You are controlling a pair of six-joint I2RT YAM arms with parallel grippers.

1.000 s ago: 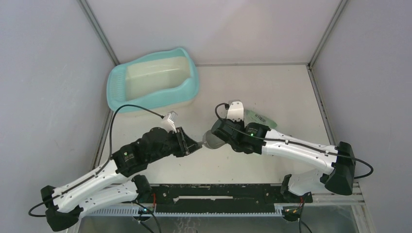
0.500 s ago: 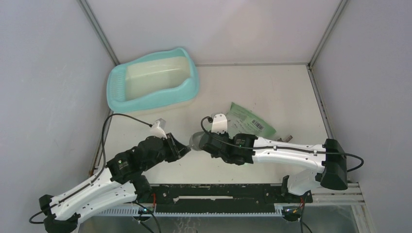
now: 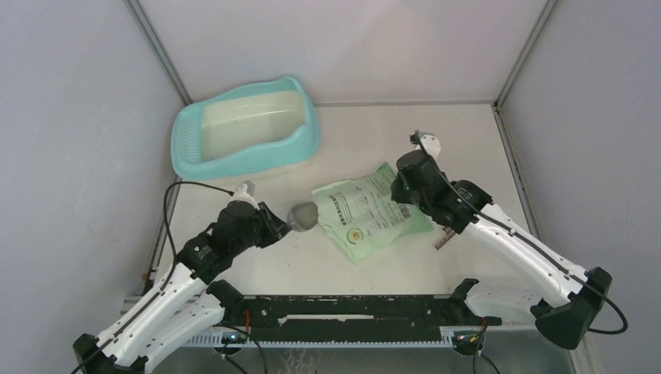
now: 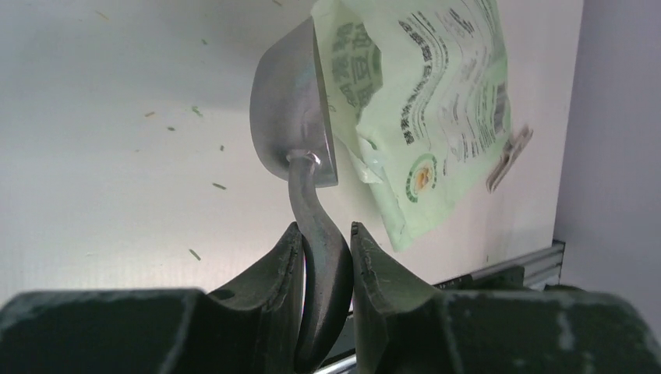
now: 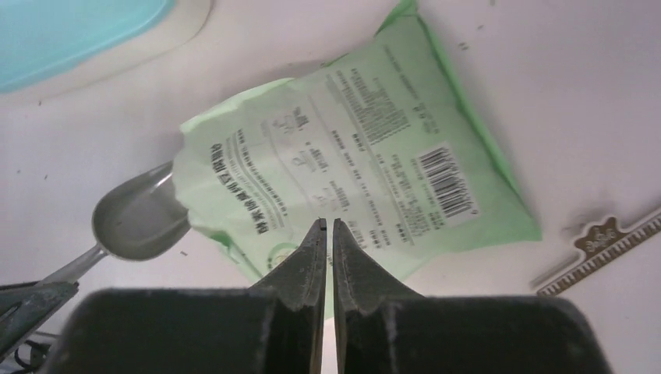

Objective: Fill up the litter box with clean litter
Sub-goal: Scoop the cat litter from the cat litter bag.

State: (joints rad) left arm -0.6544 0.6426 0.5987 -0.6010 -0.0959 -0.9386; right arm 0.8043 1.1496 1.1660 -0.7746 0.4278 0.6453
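Litter box (image 3: pixel 187 148) unmoved, right end effector (image 5: pixel 327 234) away from scoop (image 3: pixel 302 216)

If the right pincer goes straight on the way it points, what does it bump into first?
The flat green printed bag lying on the white table. The right pincer points down at it, with nothing between; how high it hangs is unclear.

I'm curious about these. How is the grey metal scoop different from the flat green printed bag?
The grey metal scoop is shiny, with a round bowl and handle; the flat green printed bag carries writing and a barcode. The left gripper pinches the scoop's handle; nothing holds the bag, lying on the table. The scoop is smaller than the bag. They meet at the bag's edge.
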